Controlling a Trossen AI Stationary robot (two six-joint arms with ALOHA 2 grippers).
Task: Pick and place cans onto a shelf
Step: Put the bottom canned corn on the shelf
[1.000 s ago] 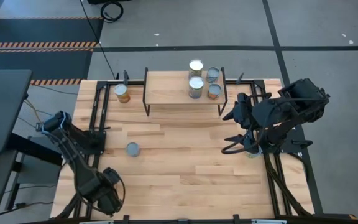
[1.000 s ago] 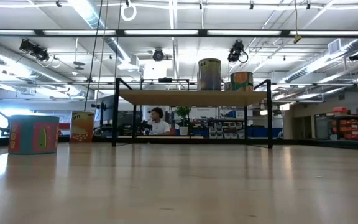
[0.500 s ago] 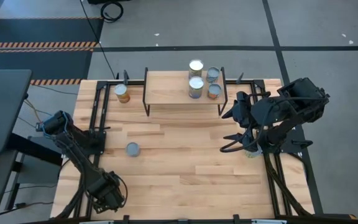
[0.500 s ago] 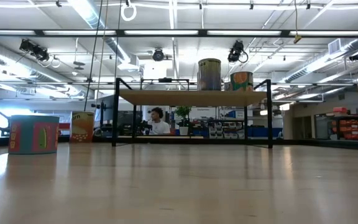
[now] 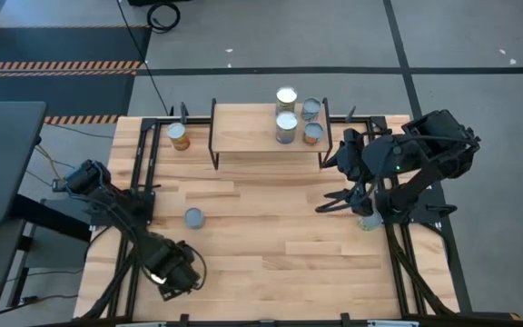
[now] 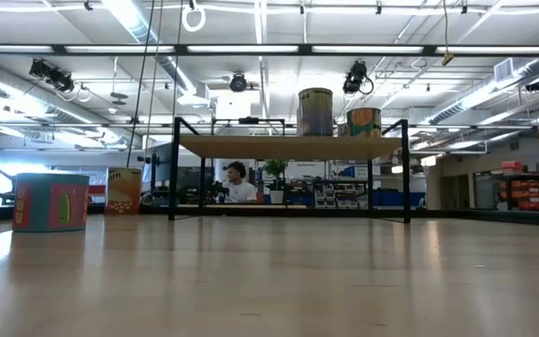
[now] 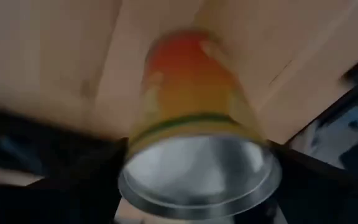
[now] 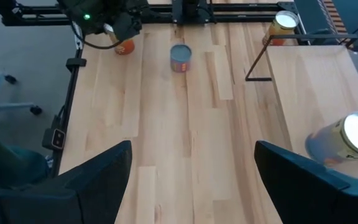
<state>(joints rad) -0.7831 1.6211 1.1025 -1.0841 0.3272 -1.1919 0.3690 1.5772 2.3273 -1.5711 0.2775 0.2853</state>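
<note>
1. Two arms work at the wooden table (image 5: 271, 254). The left gripper (image 5: 172, 271) sits near the table's front left corner. Its fingers are pressed onto an orange-labelled can (image 7: 194, 149); the left wrist view shows this can's silver end close up, with the dark fingers (image 7: 55, 180) on both sides of it. The right wrist view shows the same can (image 8: 123, 45) at the left gripper, right at the wood.
2. A blue-grey can (image 5: 193, 217) stands upright on the table, left of centre and apart from both arms. In the low view it appears at the left (image 6: 51, 201).
3. The right gripper (image 5: 334, 200) hangs over the right half of the table, ahead of the shelf's right end. Its fingers are spread wide and hold nothing; the right wrist view shows the two dark fingers (image 8: 98, 180) well apart.
4. A further can (image 5: 367, 221) is partly visible at the table's right edge, mostly hidden under the right arm.
5. One can with an orange label (image 5: 179, 135) stands near the back left corner, just left of the shelf.
6. The shelf (image 5: 243, 132) stands at the table's back edge. Four cans (image 5: 286, 126) are grouped on its right end, two in front and two behind. The low view shows two of them (image 6: 315, 112) on the board.
</note>
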